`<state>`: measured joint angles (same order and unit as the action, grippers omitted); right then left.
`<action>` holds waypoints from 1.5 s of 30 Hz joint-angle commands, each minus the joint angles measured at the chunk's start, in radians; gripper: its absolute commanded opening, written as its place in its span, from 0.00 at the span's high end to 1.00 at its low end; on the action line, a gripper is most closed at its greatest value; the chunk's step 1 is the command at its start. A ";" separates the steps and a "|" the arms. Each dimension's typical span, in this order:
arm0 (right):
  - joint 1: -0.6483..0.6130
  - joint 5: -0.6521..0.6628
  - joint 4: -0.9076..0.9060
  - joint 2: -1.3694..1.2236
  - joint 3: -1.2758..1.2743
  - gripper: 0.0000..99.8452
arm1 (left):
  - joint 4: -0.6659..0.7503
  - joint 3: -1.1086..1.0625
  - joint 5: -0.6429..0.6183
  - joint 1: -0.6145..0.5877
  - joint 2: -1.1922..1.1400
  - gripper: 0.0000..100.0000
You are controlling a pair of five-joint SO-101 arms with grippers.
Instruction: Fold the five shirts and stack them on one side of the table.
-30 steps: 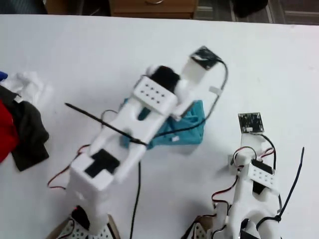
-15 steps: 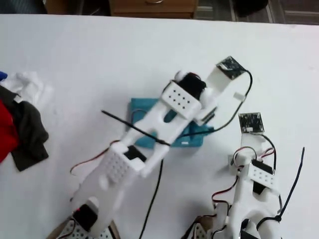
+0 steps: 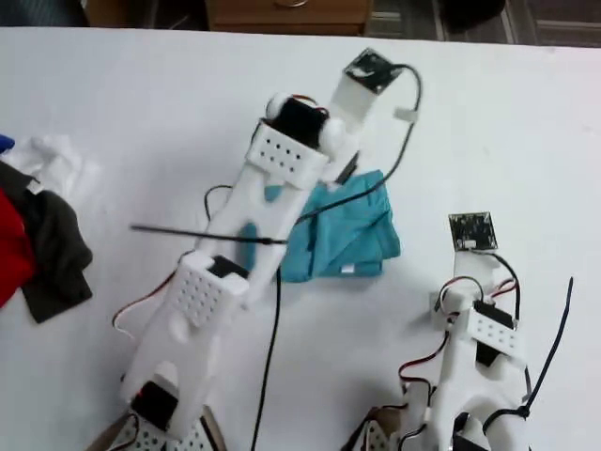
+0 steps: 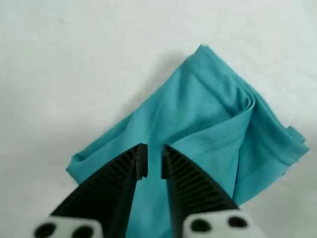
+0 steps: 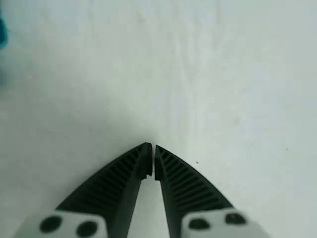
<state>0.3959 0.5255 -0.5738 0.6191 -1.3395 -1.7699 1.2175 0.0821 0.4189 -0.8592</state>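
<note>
A white table (image 3: 141,113) fronts a wooden cabinet (image 3: 286,14) beyond its far edge.

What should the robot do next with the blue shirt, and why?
Probably open the left end effector wider and lower it onto the teal shirt. Its jaws are barely apart, holding nothing, hovering above the shirt, which lies rumpled mid-table and looks only half folded.
</note>
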 commanded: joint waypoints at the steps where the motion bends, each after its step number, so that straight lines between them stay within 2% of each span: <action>1: 0.008 0.003 0.018 0.036 0.000 0.98 | -0.009 -0.139 -0.008 0.000 0.012 0.97; 5: 0.008 0.003 0.019 0.036 0.000 0.98 | 0.006 -0.243 -0.008 0.046 0.014 0.97; 13: 0.035 -0.015 0.021 0.038 0.000 0.98 | 0.006 -0.252 -0.011 0.215 0.012 0.97; 19: 0.243 -0.239 0.110 0.030 0.029 0.98 | 0.002 -0.239 -0.011 0.287 0.026 0.97; 31: 0.213 -0.242 0.113 0.028 0.031 0.98 | -0.009 -0.156 -0.009 0.232 0.212 0.97; 38: 0.211 -0.242 0.113 0.028 0.029 0.98 | 0.046 -0.239 -0.009 0.104 0.072 0.97; 45: 0.211 -0.242 0.113 0.028 0.029 0.98 | 0.017 -0.179 -0.011 0.161 -0.026 0.97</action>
<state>0.6137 0.2908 -0.4772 0.6191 -1.3395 -1.7407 0.9828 0.0821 0.5432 -0.8991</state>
